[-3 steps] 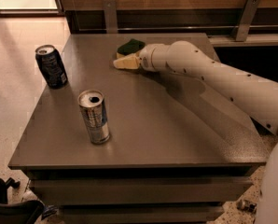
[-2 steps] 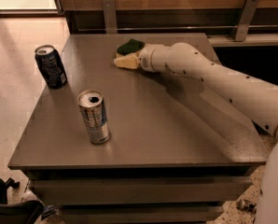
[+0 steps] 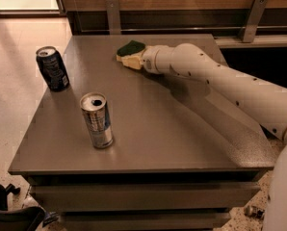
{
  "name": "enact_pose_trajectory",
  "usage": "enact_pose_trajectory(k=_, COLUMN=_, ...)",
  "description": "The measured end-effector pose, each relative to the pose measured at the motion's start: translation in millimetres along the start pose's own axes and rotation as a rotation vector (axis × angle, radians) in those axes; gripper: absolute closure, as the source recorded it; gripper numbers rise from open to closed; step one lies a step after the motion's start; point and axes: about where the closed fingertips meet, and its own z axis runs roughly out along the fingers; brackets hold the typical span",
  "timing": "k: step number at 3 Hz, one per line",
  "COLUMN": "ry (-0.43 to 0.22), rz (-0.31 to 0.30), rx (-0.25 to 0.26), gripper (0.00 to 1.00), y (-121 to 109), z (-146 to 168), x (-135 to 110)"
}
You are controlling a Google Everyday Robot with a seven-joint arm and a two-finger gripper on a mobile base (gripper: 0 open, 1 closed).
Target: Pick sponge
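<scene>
The sponge [image 3: 130, 47] lies near the far edge of the grey table [image 3: 182, 143], and its dark green top shows. My white gripper [image 3: 128, 61] is low over the table, right against the sponge's near side. The white arm reaches in from the right. The sponge's pale base shows at the gripper's tip. I cannot tell whether the gripper holds the sponge.
A dark soda can [image 3: 52, 68] stands at the table's left edge. A silver can [image 3: 97, 120] stands upright nearer the front, left of centre. A wooden wall with metal brackets [image 3: 113, 14] runs behind the table. Tiled floor lies to the left.
</scene>
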Motion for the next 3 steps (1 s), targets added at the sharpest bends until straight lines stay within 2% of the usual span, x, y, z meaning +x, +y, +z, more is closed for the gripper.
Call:
enact_pose_trajectory(k=1, ry=0.0, rz=0.0, rx=0.0, gripper=1.0, y=0.1, z=-0.3, x=-1.0)
enact_pose_trajectory(k=3, ry=0.0, rz=0.0, rx=0.0, gripper=1.0, y=0.1, z=-0.3, x=-1.1)
